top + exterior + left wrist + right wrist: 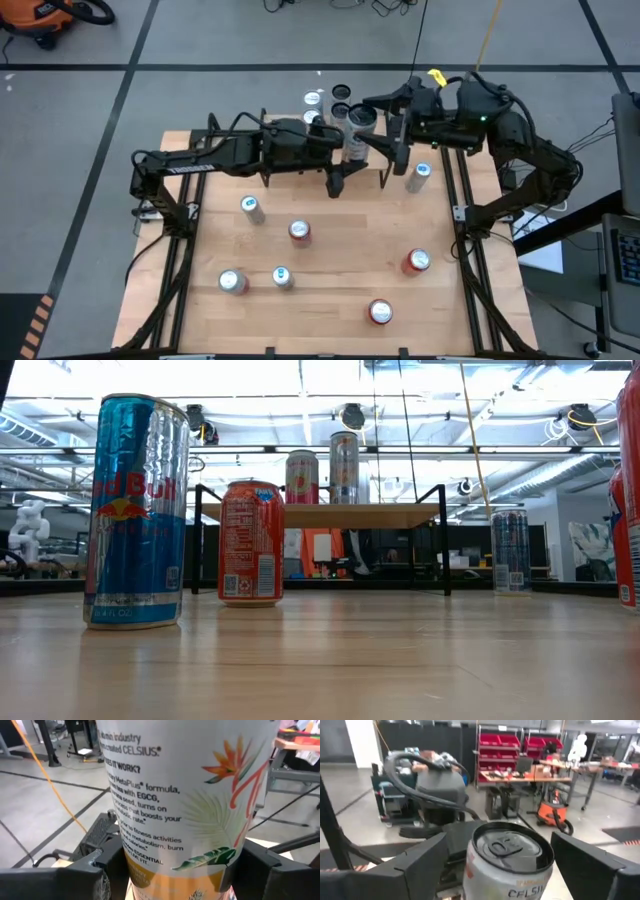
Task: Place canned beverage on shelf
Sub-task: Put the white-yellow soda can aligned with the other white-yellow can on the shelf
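A tall white Celsius can (356, 135), printed with an orange flower, stands upright at the table's far middle, between my two grippers. My left gripper (345, 152) reaches it from the left and is shut on it (180, 820). My right gripper (388, 140) comes from the right and is open. Its fingers stand on either side of the can's top (512, 847), and I cannot tell whether they touch it. The shelf (320, 515) bears a pink can (302, 477) and a tall silver can (344, 467). Neither gripper shows in the low view. My left gripper pinches the Celsius can's lower body (131, 870) between its two fingers (95, 875), one on each side. The fingers come level from the table's left. The can stands upright in the hold. Its base is out of frame, so I cannot tell whether it rests on anything.
Several loose cans stand on the table: silver ones (250, 207) (282, 277) (232, 281), red ones (299, 232) (417, 262) (380, 312), and a tall one (419, 176) beside the shelf's right legs. More can tops (340, 100) show at the far edge.
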Robot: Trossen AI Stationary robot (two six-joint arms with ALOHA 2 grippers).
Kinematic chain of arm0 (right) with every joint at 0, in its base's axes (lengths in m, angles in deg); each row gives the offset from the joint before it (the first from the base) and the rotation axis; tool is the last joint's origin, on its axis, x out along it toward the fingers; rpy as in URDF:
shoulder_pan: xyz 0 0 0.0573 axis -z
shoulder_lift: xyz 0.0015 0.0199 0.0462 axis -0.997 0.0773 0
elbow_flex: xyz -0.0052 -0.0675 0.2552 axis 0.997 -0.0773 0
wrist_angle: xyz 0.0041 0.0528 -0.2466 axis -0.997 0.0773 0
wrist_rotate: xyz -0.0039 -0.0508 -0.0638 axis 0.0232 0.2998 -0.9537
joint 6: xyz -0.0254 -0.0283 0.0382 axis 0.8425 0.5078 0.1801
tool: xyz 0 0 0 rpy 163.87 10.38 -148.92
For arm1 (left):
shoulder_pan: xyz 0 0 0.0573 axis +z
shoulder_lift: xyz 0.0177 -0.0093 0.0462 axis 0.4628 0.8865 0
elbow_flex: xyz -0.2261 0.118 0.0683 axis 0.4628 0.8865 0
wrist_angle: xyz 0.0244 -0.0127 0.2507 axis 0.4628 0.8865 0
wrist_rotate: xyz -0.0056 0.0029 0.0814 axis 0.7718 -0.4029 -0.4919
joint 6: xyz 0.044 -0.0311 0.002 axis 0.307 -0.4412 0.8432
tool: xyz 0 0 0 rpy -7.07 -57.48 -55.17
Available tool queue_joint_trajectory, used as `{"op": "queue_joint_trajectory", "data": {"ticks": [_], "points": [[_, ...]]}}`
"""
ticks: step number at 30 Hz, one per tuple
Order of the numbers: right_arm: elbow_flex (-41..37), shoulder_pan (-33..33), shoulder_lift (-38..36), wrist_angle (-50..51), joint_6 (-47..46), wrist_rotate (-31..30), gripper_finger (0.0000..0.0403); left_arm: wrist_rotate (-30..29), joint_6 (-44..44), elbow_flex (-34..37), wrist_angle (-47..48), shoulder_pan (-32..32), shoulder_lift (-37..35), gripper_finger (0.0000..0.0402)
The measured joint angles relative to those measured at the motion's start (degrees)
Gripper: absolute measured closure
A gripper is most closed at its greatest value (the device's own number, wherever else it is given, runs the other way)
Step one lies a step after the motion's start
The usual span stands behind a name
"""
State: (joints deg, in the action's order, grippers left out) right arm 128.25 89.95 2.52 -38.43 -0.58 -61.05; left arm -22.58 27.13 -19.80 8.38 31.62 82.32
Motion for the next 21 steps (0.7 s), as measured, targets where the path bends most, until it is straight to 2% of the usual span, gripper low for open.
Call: {"op": "queue_joint_trajectory", "data": {"ticks": [9, 15, 21], "points": [[0.0, 0.0, 0.0, 2.4, -2.0, -7.2, 0.0089, -4.3, -0.1, 0.0, -0.3, 0.0, -0.1, 0.0146], [0.1, -0.2, 0.2, 3.5, -3.3, -7.3, 0.0080, -7.8, -0.3, 0.0, -0.5, 0.0, -0.1, 0.0146], [0.1, -1.4, 1.1, 2.3, -4.2, -7.5, 0.0073, -8.3, -0.3, 0.0, -0.8, 0.0, -0.1, 0.0146]]}}
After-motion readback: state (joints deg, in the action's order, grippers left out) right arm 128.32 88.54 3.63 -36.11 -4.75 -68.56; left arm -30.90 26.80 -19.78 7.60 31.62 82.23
